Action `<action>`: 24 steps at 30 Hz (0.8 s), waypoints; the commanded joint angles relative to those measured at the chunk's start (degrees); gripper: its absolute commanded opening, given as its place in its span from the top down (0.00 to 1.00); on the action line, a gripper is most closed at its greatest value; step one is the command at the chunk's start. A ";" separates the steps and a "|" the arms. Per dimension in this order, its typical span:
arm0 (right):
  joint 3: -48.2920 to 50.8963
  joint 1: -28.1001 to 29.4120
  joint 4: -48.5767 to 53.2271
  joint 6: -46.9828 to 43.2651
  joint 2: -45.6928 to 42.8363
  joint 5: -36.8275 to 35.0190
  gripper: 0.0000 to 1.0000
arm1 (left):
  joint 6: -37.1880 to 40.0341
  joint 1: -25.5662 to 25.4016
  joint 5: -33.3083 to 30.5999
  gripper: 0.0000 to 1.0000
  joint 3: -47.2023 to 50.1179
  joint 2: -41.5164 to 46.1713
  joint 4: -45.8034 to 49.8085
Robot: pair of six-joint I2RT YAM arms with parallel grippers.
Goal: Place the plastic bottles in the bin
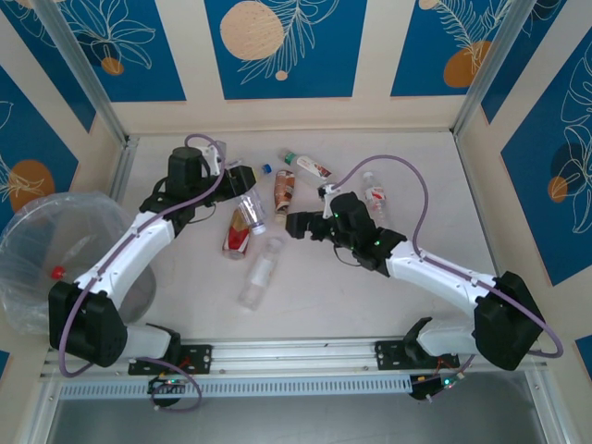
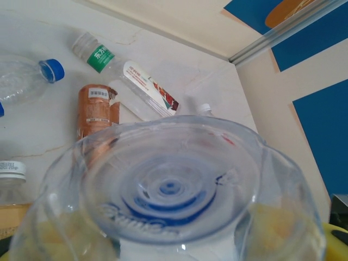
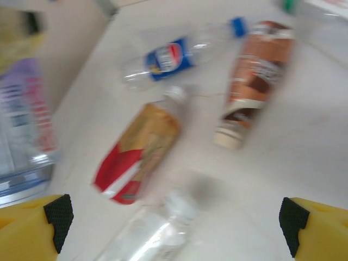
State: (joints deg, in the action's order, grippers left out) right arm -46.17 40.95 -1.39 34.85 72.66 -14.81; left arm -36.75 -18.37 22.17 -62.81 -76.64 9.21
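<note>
Well left of the left end effector: big round bin, lined with a crinkly clear bag, a red cap inside. Pale, smooth table below. Left end effector clenched on a clear bottle, moulded base toward the wrist camera. Right end effector released, yellow fingers wide apart, above a red-and-yellow bottle and a plain bottle, both lying flat. Beyond those, a brown-label bottle and a blue-label bottle, also flat on the table.
</note>
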 commanded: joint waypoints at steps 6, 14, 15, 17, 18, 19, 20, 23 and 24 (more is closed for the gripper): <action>0.61 -4.86 5.30 7.31 -0.47 -4.79 0.00 | 4.13 0.16 -6.34 0.46 -4.30 3.96 7.27; -1.01 -8.75 5.57 13.66 2.62 -1.65 0.01 | 6.01 1.44 -12.07 0.47 -9.19 5.70 16.20; -1.10 -8.91 4.77 13.99 3.04 -1.07 0.01 | 6.44 1.56 -12.77 0.47 -10.02 5.95 17.35; -1.59 -9.04 3.63 14.10 3.92 -0.15 0.01 | 7.26 2.07 -14.53 0.47 -11.55 6.45 19.52; -2.09 -9.15 3.41 14.06 4.49 0.24 0.01 | 7.24 2.40 -16.04 0.47 -12.29 6.82 20.93; -2.73 -9.26 3.26 13.97 5.08 0.85 0.02 | 7.15 2.91 -17.34 0.47 -13.14 7.32 22.21; -3.26 -9.37 3.15 13.90 5.63 1.47 0.02 | 7.06 3.39 -18.63 0.47 -13.88 7.78 23.45; -5.30 -9.66 3.06 14.05 7.38 4.04 0.02 | 8.02 5.34 -24.03 0.47 -17.48 9.27 29.03; -5.97 -9.66 3.00 13.96 7.96 4.92 0.02 | 8.58 6.22 -26.03 0.47 -19.01 9.77 31.39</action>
State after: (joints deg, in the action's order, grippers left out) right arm -49.06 31.62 3.57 47.79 79.48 -13.23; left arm -30.41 -14.15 3.25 -77.49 -69.49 33.32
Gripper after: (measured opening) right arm 0.981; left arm 0.529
